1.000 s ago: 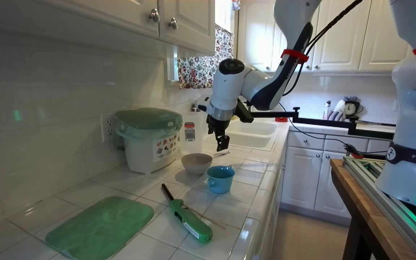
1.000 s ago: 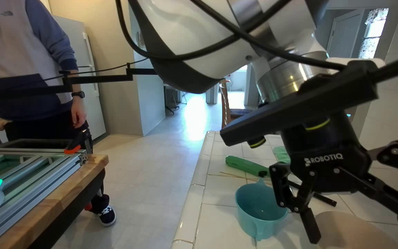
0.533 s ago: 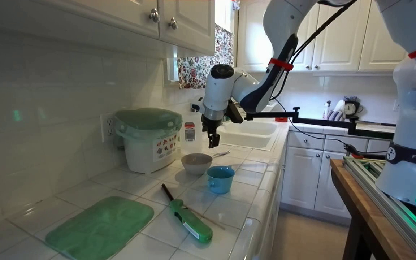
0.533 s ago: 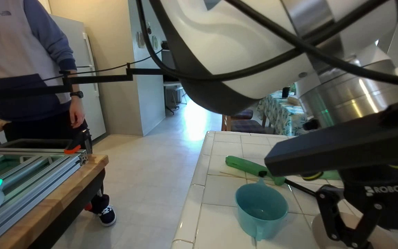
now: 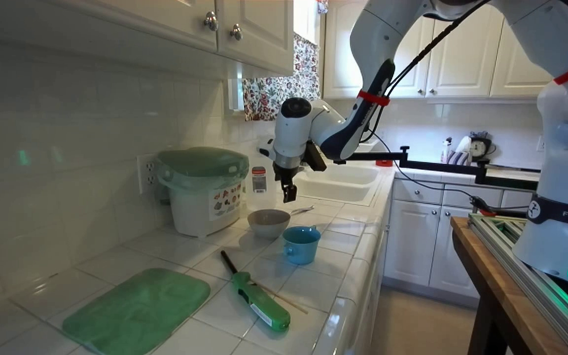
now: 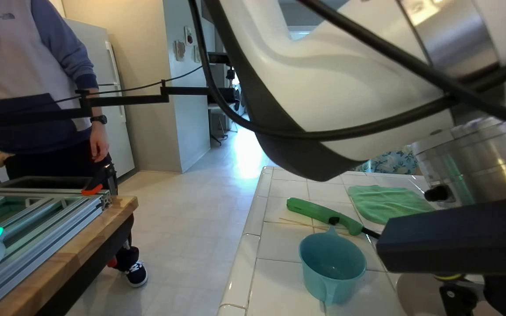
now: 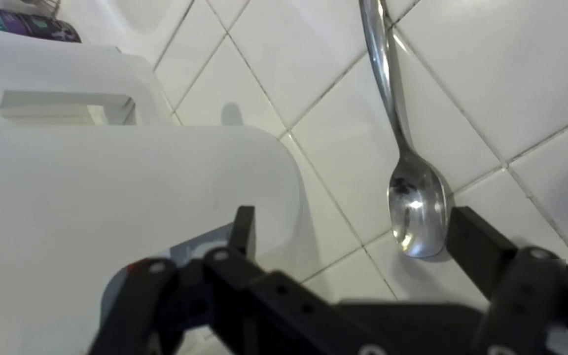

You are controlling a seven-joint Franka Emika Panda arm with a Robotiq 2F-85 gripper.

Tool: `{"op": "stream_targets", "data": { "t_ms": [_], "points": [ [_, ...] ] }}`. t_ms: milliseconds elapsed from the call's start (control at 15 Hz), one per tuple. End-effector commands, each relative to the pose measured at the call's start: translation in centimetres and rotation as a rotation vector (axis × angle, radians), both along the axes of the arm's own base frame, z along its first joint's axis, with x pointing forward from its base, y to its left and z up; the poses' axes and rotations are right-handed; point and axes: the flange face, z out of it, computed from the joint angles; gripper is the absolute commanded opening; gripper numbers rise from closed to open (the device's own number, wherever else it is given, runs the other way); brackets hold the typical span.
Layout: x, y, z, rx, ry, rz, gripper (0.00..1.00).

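Note:
My gripper (image 7: 353, 224) stands open over the white tiled counter, with nothing held between its fingers. In the wrist view a metal spoon (image 7: 418, 209) lies on the tiles below, its bowl close beside the right finger and its handle running up the picture. The left finger overlaps a white translucent jug (image 7: 131, 182). In an exterior view the gripper (image 5: 289, 193) hangs above and behind a pale bowl (image 5: 268, 226), near the spoon (image 5: 303, 210). A blue cup (image 5: 301, 246) sits in front of the bowl. Fingertips are out of frame in an exterior view where the arm blocks much.
A green lighter (image 5: 263, 304), a thin stick (image 5: 289, 301) and a green cloth (image 6: 387, 204) lie on the counter. A lidded bin (image 5: 190, 209) stands by the wall. Behind is a white sink (image 5: 340, 191); a cabinet (image 5: 165, 19) overhangs. A person (image 6: 24, 74) stands near the robot's table.
The arm has moved; my gripper has shifted slightly left in an exterior view, and right and down, mostly out of frame, in an exterior view. It stays open. The counter objects have not moved.

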Motion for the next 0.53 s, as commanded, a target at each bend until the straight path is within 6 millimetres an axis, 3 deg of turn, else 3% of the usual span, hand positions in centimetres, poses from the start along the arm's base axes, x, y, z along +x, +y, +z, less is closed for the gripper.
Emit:
{"op": "stream_targets", "data": {
  "t_ms": [0,467],
  "points": [
    [0.9,-1.4,-0.5,-0.062,0.014,0.012,1.00],
    [0.4,-2.9,-1.9,-0.117,0.090,-0.011,1.00]
  ]
}}
